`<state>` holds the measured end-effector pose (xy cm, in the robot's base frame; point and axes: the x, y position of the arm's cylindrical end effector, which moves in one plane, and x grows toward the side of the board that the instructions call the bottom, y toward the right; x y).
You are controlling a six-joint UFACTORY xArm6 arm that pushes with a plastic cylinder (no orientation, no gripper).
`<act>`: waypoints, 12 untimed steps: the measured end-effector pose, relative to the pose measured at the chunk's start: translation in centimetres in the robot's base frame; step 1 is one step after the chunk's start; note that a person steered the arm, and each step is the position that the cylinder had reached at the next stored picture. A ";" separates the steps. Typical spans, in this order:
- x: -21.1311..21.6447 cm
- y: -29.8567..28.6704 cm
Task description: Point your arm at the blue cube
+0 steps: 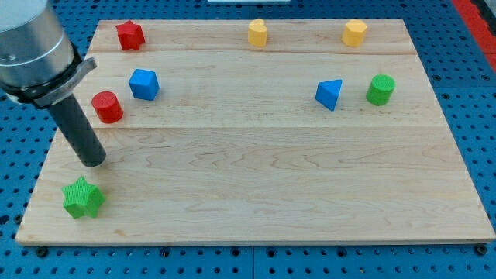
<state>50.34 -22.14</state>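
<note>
Tip [94, 162] of my rod — bare, nothing clamped — rests near the view's left edge, just above the green star [83, 198] and below the red cylinder [107, 107]; the blue cube [144, 84] sits just right of that cylinder.

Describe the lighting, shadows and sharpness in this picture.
Camera view: even, soft lighting with no harsh glare on the wooden board; faint short shadows under the blue cube and green star; blocks are sharp; my tip is crisp, and the arm's upper body is cropped.
</note>
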 end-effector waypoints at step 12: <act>-10.3 15.4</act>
<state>40.07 -6.77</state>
